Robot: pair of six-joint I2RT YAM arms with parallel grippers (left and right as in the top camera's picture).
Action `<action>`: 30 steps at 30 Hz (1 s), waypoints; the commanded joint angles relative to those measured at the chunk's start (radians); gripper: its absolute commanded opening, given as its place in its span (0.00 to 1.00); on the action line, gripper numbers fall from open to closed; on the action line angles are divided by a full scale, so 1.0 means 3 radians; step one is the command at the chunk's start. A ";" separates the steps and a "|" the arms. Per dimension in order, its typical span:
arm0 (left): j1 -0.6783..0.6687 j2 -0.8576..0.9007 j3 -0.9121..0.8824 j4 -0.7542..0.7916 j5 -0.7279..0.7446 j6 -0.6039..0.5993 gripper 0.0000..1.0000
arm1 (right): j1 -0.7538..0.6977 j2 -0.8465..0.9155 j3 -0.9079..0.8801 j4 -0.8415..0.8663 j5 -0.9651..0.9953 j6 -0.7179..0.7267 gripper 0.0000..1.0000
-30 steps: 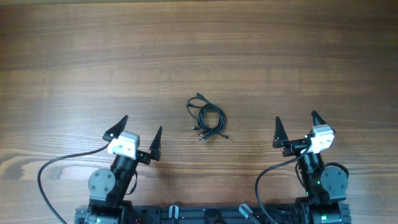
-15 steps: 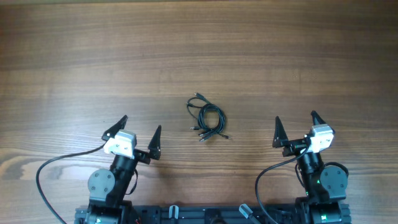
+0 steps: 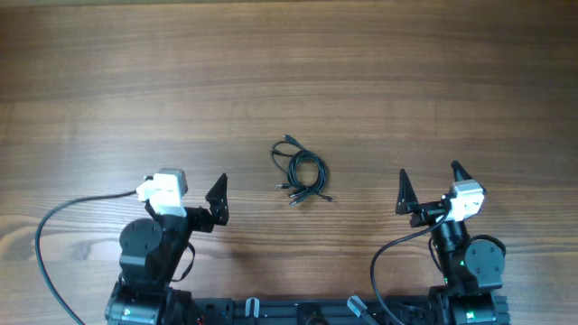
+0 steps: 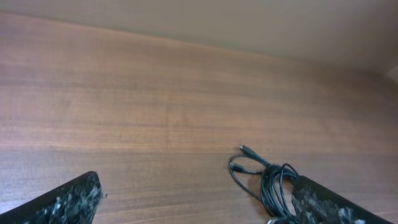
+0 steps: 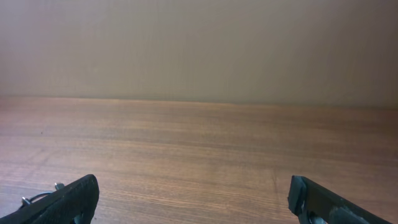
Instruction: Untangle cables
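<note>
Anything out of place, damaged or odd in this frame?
Nothing stands out. The cables lie in one small tangled bundle on the wooden table; left pincer and right pincer are open, apart from it.

**A:** Item one, overhead?
**B:** Fixed above the desk [image 3: 289, 72], looking straight down from far off. You get both arms along the bottom edge and the cables [image 3: 301, 171] near the middle.
**A:** Item two, left wrist?
**B:** Low and close to the desk, tilted forward and down. The left tool [image 4: 194, 208] shows its fingers [image 4: 62, 205] spread to both lower corners. You share the cables with overhead, here at lower right.
**A:** Item three, right wrist?
**B:** Low too, nearly level, facing across the desk to a plain wall. The right tool [image 5: 193, 193] frames the bottom corners. You share only one end of the cables, at far lower left.
</note>
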 commanded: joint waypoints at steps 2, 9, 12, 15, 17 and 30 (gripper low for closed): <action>0.0022 0.0768 0.0795 -0.0633 0.0122 -0.0169 1.00 | -0.0005 0.0001 -0.0004 0.0010 -0.0038 0.0039 1.00; 0.0022 0.1198 0.1537 -0.1521 0.0120 -0.0430 1.00 | -0.0005 0.0001 -0.0004 0.0010 0.0148 -0.0474 1.00; 0.0022 0.1199 0.1536 -0.1631 0.0107 -0.0429 1.00 | -0.0005 0.0001 -0.0004 0.0010 0.0148 -0.0535 1.00; 0.0022 0.1199 0.1536 -0.1630 0.0108 -0.0429 1.00 | -0.0005 0.0001 -0.0004 0.0010 0.0145 -0.0532 1.00; 0.0022 0.1199 0.1536 -0.1631 0.0109 -0.0430 1.00 | -0.0005 0.0001 -0.0004 0.0009 0.0050 -0.0524 1.00; 0.0020 0.1203 0.1536 -0.1361 0.0159 -0.0484 1.00 | -0.0005 0.0698 0.0632 -0.0772 -0.0179 0.0210 1.00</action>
